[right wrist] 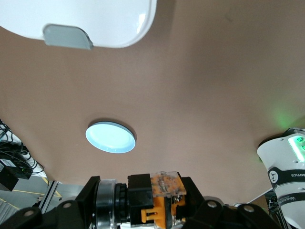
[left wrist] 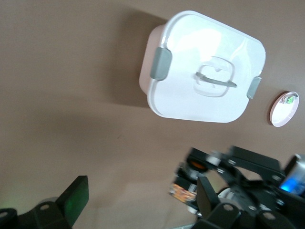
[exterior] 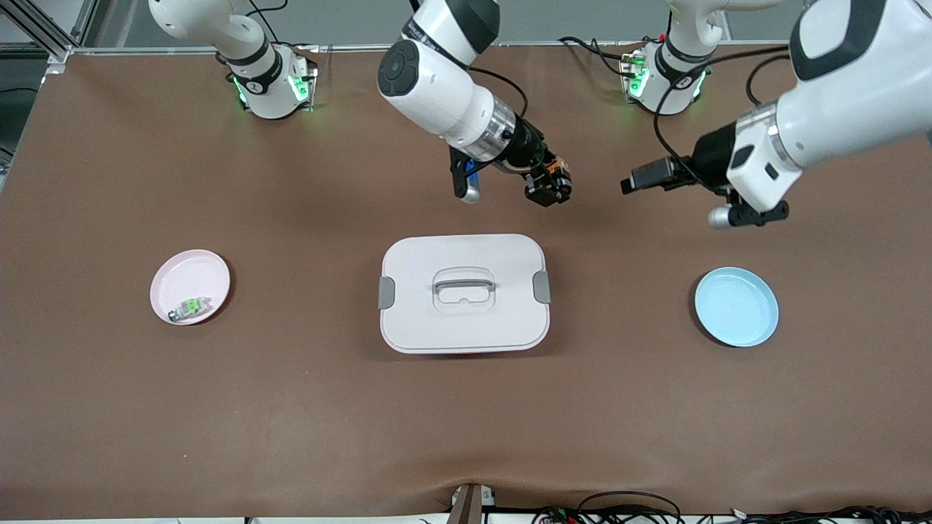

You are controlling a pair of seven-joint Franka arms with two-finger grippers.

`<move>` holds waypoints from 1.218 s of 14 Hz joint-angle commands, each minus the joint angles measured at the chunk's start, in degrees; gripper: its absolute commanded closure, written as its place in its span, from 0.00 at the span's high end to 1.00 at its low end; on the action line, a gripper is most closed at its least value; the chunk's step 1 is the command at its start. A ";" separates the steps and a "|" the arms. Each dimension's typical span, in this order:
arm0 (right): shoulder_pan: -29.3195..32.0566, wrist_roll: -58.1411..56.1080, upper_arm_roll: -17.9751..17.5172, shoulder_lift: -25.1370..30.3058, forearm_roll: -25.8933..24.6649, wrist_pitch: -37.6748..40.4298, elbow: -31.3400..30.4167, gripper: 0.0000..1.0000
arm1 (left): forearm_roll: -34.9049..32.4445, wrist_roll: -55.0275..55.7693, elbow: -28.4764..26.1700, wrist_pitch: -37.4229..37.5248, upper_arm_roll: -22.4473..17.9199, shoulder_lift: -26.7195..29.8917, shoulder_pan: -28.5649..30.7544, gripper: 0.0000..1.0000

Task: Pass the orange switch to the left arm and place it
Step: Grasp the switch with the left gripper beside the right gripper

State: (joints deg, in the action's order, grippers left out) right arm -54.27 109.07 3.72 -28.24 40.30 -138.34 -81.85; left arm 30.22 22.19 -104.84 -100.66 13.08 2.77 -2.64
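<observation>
Even, bright overhead light fills the front view; the brown table (exterior: 291, 407) reads evenly lit, with a paler sheen low in the middle. Soft, faint shadows lie under the arms, and a thin dark one edges the box (exterior: 464, 292) on the side nearest the camera. Green lamps glow on the arm bases (exterior: 273, 87). In the left wrist view the box lid (left wrist: 209, 47) is washed out by glare, and the black gripper parts close to the lens are blurred. In the right wrist view the blue plate (right wrist: 110, 137) glows almost white and a green glow tints the table.
</observation>
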 commanded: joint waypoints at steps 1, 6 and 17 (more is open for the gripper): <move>-0.84 2.63 0.94 -2.44 1.27 0.09 3.81 0.20 | 1.07 -3.01 -8.42 -7.50 3.87 5.66 0.53 1.00; -0.84 2.73 0.94 -2.44 1.18 0.09 3.81 0.20 | 5.08 -14.53 -16.87 -11.48 4.68 9.88 0.88 1.00; -0.84 2.38 0.94 -2.44 0.92 0.18 3.81 0.20 | 13.99 -17.80 -20.93 -23.43 8.45 10.34 0.44 0.90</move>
State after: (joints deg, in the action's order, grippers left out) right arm -54.62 110.95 4.10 -29.75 40.38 -138.65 -79.96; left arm 42.49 5.76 -124.91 -121.66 20.28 13.19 -2.30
